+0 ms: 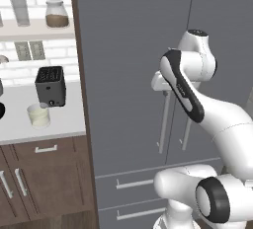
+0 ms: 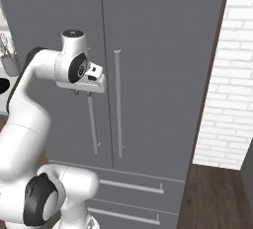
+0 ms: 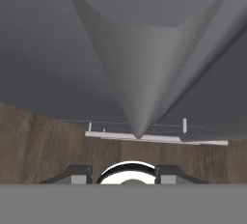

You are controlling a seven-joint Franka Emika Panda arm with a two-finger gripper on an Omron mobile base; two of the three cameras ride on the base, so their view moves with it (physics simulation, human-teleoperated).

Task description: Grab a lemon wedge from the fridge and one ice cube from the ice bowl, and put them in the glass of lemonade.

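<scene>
Now pincer (image 2: 83,93) at left fridge (image 2: 163,35) door handle (image 2: 92,124), doors shut

no text, label, brand, number or sign can be read anywhere in these views.

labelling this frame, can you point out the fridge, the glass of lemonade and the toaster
fridge (image 1: 128,50): left base view, on the bare front of the left door.
glass of lemonade (image 1: 38,115): left base view, on the pale liquid inside the glass.
toaster (image 1: 51,88): left base view, on its dark front face.
</scene>
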